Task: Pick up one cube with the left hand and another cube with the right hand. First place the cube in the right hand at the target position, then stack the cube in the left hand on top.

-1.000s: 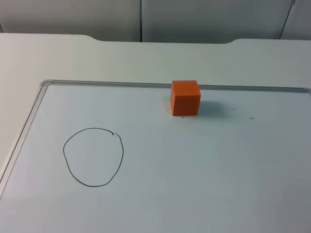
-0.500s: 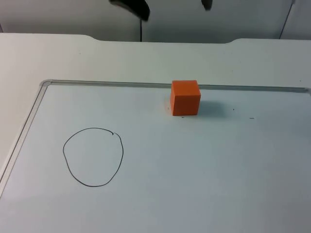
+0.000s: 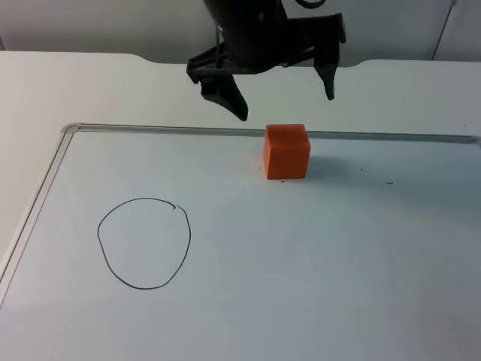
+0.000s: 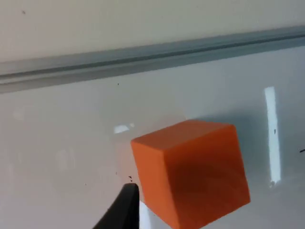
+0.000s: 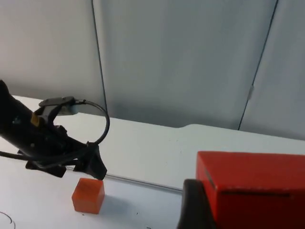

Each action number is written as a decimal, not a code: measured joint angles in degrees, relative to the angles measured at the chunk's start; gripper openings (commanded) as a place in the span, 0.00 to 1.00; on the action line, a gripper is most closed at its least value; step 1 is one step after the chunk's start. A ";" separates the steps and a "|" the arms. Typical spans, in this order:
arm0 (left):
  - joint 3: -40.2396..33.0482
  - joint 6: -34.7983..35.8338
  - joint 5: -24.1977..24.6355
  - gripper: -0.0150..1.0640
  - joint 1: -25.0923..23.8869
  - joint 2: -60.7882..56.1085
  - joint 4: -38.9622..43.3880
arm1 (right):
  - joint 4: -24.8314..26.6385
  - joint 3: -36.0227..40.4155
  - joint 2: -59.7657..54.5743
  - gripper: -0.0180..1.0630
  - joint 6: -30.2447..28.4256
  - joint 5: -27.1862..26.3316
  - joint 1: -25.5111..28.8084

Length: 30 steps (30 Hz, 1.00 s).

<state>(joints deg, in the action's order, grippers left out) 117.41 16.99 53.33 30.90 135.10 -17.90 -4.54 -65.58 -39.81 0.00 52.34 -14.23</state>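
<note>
- Left gripper [image 3: 282, 94] jaws spread wide, poised above the orange cube [image 3: 286, 151] on the table [image 3: 316, 271].
- Right gripper [image 5: 224, 210] jaws grip a red cube [image 5: 252, 191], raised.

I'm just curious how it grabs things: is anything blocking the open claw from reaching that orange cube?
Nothing visible does. The left gripper hangs open just above and behind the orange cube, with bare whiteboard around it.
</note>
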 measured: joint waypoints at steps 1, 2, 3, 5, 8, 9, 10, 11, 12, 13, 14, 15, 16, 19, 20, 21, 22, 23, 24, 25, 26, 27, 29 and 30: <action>0.00 0.76 -0.43 0.96 0.24 0.15 0.12 | 0.00 0.00 -0.75 0.01 0.00 0.10 0.00; 0.00 1.61 -0.83 0.96 0.39 0.27 0.34 | 0.00 0.00 -1.60 0.01 0.00 0.10 0.00; 0.00 2.33 -1.48 0.96 0.50 0.41 0.37 | 0.00 0.00 -2.42 0.01 0.00 0.10 0.00; 0.00 3.16 -1.92 0.96 0.67 0.63 0.78 | 0.00 0.00 -3.13 0.01 0.00 0.10 0.00; 0.00 4.93 -2.29 0.96 1.04 1.30 2.09 | 0.00 0.00 -4.07 0.01 0.00 -0.17 0.00; 0.00 4.93 -2.29 0.96 1.04 1.30 2.09 | 0.00 0.00 -4.07 0.01 0.00 -0.17 0.00; 0.14 5.52 -2.18 0.96 1.04 1.99 2.46 | 0.00 0.00 -4.07 0.01 0.00 -0.29 0.00; 0.18 5.93 -2.08 0.96 1.04 2.52 2.55 | 0.00 0.00 -4.07 0.01 0.00 -0.44 0.00; 0.38 6.19 -1.86 0.96 1.04 3.15 2.80 | 0.00 0.00 -3.83 0.01 0.00 -0.53 0.00; 0.68 6.53 -1.64 0.96 1.04 3.71 3.16 | 0.00 0.00 -3.73 0.01 0.00 -0.65 0.00; 0.68 6.53 -1.64 0.96 1.04 3.71 3.16 | 0.00 0.00 -3.73 0.01 0.00 -0.65 0.00; 1.07 6.59 -1.33 0.96 1.04 4.41 3.54 | 0.00 0.00 -3.59 0.01 0.00 -0.76 0.00; 1.73 6.85 -1.06 0.96 1.04 5.10 4.14 | 0.00 0.00 -3.58 0.01 0.00 -0.76 0.00; 3.27 6.96 -0.12 0.96 1.04 6.33 6.15 | 0.00 0.00 -3.58 0.01 0.00 -0.87 0.00; 4.05 7.08 0.25 0.96 1.04 6.81 7.22 | 0.00 0.00 -3.58 0.01 0.00 -0.87 0.00; 4.71 7.08 0.71 0.96 1.04 7.28 8.02 | 0.00 0.00 -3.58 0.01 0.00 -0.87 0.00; 5.64 7.08 1.35 0.96 1.04 7.74 9.15 | 0.00 0.00 -3.58 0.01 0.00 -0.87 0.00; 6.44 7.08 1.79 0.96 1.04 7.98 9.74 | 0.00 0.00 -3.58 0.01 0.00 -0.87 0.00; 6.44 7.08 1.79 0.96 1.04 7.98 9.74 | 0.00 0.00 -3.58 0.01 0.00 -0.87 0.00; 7.28 7.18 2.37 0.96 1.04 8.42 10.10 | 0.00 0.00 -3.58 0.01 0.00 -0.87 0.00; 7.85 7.18 2.88 0.96 1.04 8.84 10.24 | 0.00 0.00 -3.58 0.01 0.00 -0.87 0.00; 7.98 7.18 2.98 0.96 1.04 9.11 10.24 | 0.00 0.00 -3.58 0.01 0.00 -0.98 0.00; 8.09 7.18 3.28 0.96 1.04 9.57 10.24 | 0.00 0.00 -3.58 0.01 0.00 -0.98 0.00; 8.09 7.18 3.28 0.96 1.07 9.83 10.24 | 0.00 0.00 -3.58 0.01 0.00 -1.08 0.00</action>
<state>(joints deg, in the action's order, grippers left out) 125.50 24.17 56.60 31.98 144.93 -7.67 -4.54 -65.58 -43.40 0.00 51.25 -14.23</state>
